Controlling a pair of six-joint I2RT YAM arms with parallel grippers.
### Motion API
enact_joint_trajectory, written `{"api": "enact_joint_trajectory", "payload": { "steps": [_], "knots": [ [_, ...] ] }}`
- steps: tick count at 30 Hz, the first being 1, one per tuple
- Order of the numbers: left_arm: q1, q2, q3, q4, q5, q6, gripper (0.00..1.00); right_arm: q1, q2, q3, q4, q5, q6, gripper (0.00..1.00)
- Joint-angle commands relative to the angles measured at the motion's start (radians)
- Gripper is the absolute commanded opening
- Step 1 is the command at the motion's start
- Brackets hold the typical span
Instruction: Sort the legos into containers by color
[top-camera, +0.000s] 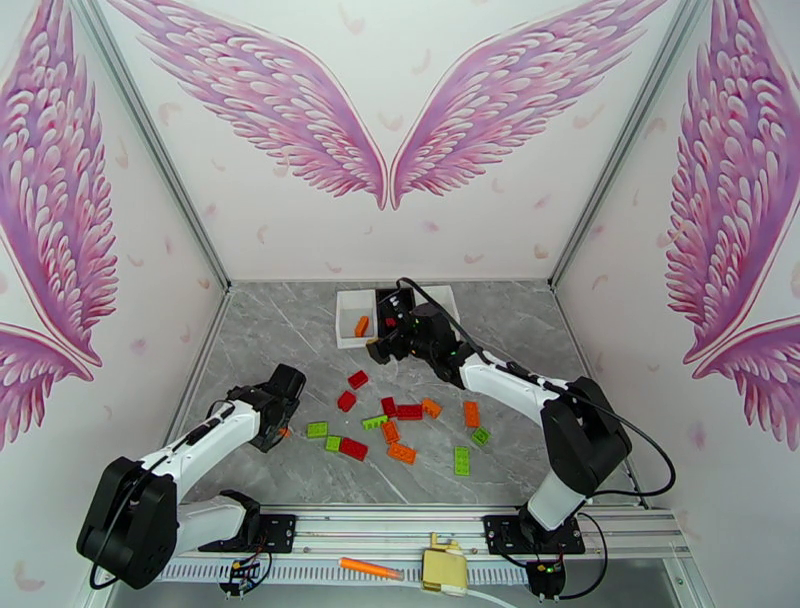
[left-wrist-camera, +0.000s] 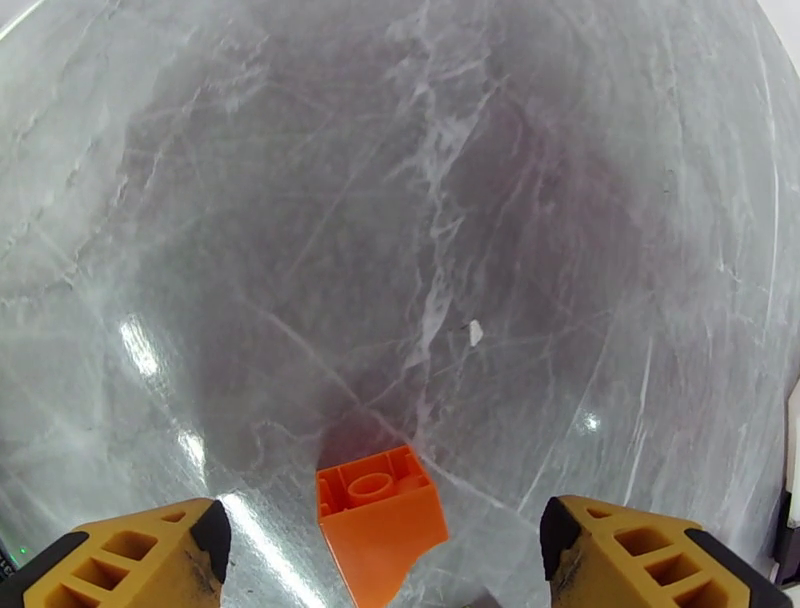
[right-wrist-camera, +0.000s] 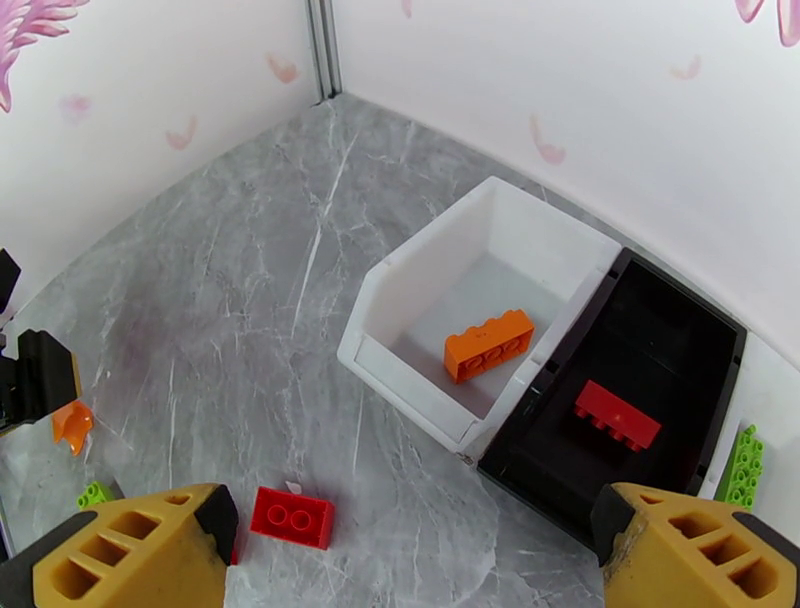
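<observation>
Early: one brick in each of the containers (right-wrist-camera: 400, 290), most legos (top-camera: 408, 411) loose mid-frame on the surface (top-camera: 280, 330); right tool (right-wrist-camera: 415, 540) open and empty, left tool (left-wrist-camera: 385, 530) open astride an orange brick (left-wrist-camera: 380, 515).

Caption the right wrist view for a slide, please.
Orange brick in white bin, red brick in adjoining black bin.

Grey marble table (top-camera: 280, 330), pink-winged walls (top-camera: 390, 60), red, orange, green legos (top-camera: 462, 460), white, black containers (top-camera: 345, 318)

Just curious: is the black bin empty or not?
Not empty: one red brick lies on the floor of the black bin.
</observation>
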Motion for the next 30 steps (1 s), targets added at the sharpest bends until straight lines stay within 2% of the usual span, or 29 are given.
{"api": "enact_joint_trajectory", "payload": {
  "steps": [1, 10, 20, 30],
  "knots": [
    [0.011, -0.001, -0.017, 0.039, 0.039, -0.027, 0.85, 0.008, 0.017, 0.033, -0.024, 0.034, -0.006, 0.99],
    [0.027, 0.064, -0.011, 0.089, 0.058, 0.007, 0.69, 0.009, 0.01, 0.029, -0.037, 0.046, -0.007, 0.99],
    [0.043, 0.157, 0.003, 0.122, 0.089, 0.03, 0.61, 0.007, 0.008, 0.026, -0.048, 0.083, -0.008, 0.99],
    [0.047, 0.142, -0.003, 0.135, 0.086, 0.044, 0.39, 0.007, 0.0, 0.041, -0.039, 0.049, 0.022, 0.99]
  ]
}}
